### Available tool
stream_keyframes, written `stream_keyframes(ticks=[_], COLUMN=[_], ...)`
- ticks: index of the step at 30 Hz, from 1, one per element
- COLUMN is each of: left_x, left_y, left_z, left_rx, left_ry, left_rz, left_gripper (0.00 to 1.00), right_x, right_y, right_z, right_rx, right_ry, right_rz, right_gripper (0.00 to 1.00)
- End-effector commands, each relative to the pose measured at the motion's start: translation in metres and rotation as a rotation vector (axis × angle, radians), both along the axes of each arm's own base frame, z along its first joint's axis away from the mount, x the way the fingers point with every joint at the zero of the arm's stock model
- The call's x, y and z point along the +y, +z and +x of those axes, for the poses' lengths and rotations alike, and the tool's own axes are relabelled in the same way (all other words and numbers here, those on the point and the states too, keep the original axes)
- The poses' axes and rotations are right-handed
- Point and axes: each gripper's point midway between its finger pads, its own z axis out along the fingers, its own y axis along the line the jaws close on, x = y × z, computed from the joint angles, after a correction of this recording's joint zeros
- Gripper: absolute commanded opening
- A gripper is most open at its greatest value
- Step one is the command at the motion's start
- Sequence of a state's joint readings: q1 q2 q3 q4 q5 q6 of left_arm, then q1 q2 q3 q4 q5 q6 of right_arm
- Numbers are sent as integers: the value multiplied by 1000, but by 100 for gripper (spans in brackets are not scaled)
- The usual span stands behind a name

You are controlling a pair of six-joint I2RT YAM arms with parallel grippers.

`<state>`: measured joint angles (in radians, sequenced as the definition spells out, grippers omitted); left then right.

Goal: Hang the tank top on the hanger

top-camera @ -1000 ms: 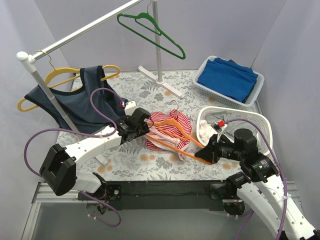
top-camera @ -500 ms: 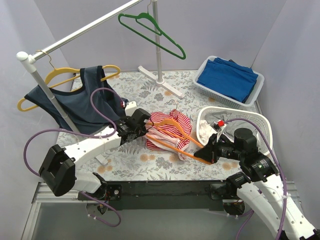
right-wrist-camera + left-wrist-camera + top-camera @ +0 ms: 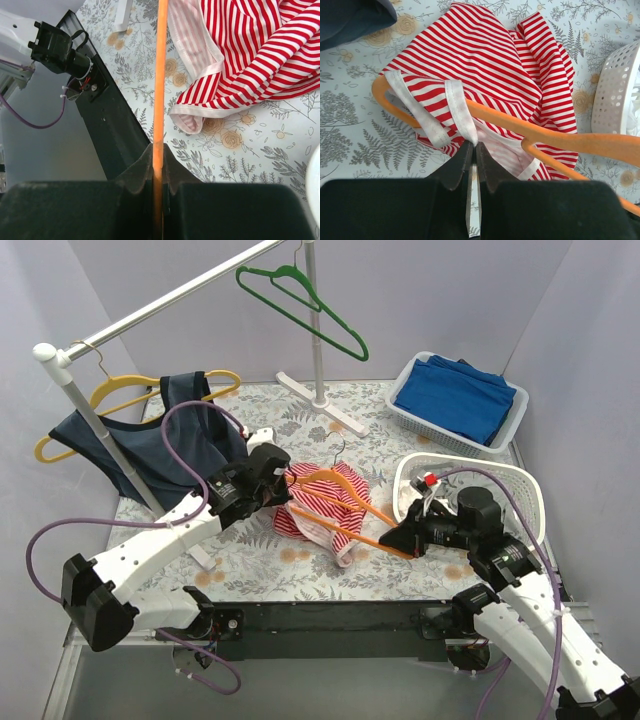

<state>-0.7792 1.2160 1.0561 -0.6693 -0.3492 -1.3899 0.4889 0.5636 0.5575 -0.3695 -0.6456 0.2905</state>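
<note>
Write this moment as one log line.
top: strap over hanger end | left gripper: shut on strap | right gripper: shut on hanger

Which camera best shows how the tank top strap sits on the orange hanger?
Left wrist. It shows the tank top strap draped over the hanger, pinched in the left end effector. Top external shows it small and partly hidden; right wrist shows only the hanger's bar and loose fabric.

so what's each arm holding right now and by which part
Left gripper: jaws shut on a white-edged strap of the tank top. Right gripper: jaws shut on the hanger, on its straight bar near one end.
</note>
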Motion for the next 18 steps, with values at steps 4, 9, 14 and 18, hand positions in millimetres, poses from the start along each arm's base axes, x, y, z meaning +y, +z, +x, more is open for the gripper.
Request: stream_keyframes(ticks=[4, 9, 14, 18], left_x=[23, 20, -12, -26], left_y=[42, 63, 97, 132], left_z=[-3, -5, -20, -32], left_rx=[-42, -58, -67, -112], left_ry=[47, 25, -170, -300], left_rz=[68, 35, -87, -144], left_gripper=[0, 0, 0, 0], right_x=[-4, -10, -10, -11], right_y=[21, 29, 44, 68], right_z=[-10, -21, -31, -31], right_rx=[-121, -136, -152, -213], right_ry=[31, 29, 71, 88], right_rz=[21, 27, 52, 40], right_gripper=[1, 1, 1, 1])
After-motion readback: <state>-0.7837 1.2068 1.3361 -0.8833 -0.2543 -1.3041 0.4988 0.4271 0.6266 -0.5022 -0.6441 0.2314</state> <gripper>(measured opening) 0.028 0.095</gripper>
